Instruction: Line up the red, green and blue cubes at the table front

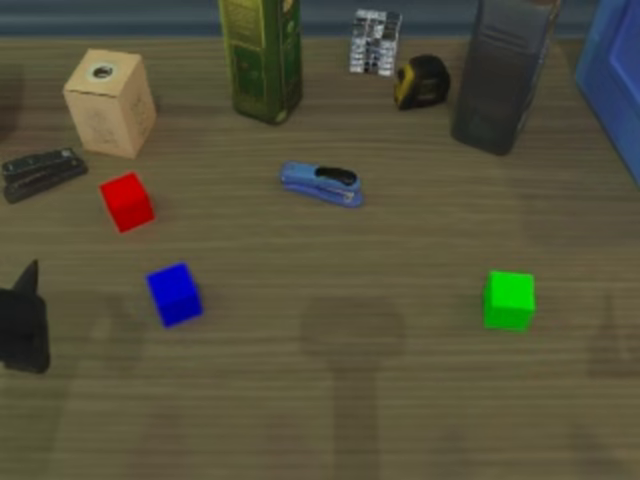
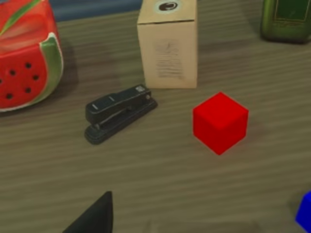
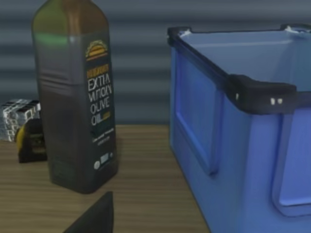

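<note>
Three cubes rest apart on the wooden table [image 1: 400, 240]. The red cube [image 1: 127, 201] [image 2: 220, 122] is at mid-left, and the blue cube [image 1: 174, 294] [image 2: 306, 211] lies just in front of it. The green cube [image 1: 509, 300] sits toward the right. My left gripper [image 1: 25, 320] hovers at the table's left edge, left of the blue cube and touching nothing; a dark part of it [image 2: 95, 218] shows in its wrist view. My right gripper is outside the top view; only a dark tip [image 3: 97, 216] shows in its wrist view, holding nothing that I can see.
At the back stand a tan box [image 1: 110, 100], a green tin [image 1: 262, 55], a patterned cube [image 1: 375, 42], a tape measure [image 1: 420, 82], a dark olive oil bottle [image 1: 502, 75] [image 3: 77, 97] and a blue bin [image 1: 615, 70] [image 3: 243, 145]. A black stapler [image 1: 42, 172], blue stapler [image 1: 322, 184] and watermelon-shaped object [image 2: 24, 53] lie nearby.
</note>
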`<state>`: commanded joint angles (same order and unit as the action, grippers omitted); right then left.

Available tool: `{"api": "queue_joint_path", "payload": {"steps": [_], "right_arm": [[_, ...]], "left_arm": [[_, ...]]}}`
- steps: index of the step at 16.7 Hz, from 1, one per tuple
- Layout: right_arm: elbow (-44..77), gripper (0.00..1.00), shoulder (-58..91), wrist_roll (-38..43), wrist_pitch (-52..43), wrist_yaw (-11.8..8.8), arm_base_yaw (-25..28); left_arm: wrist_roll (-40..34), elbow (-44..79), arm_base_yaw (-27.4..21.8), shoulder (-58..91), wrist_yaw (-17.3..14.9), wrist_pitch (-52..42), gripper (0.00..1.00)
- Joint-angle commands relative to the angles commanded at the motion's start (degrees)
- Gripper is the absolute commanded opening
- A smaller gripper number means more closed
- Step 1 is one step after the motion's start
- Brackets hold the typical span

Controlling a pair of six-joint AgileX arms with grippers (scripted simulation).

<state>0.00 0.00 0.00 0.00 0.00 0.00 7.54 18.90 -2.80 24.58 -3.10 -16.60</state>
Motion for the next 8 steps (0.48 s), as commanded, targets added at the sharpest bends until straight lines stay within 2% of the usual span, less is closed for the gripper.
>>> {"api": "queue_joint_path", "payload": {"steps": [8], "right_arm": [[0.00, 1.00, 0.00, 0.00, 0.00, 0.00, 0.00]], "left_arm": [[15.58, 29.22, -3.20, 45.37, -0.84, -28.71, 1.00]]}}
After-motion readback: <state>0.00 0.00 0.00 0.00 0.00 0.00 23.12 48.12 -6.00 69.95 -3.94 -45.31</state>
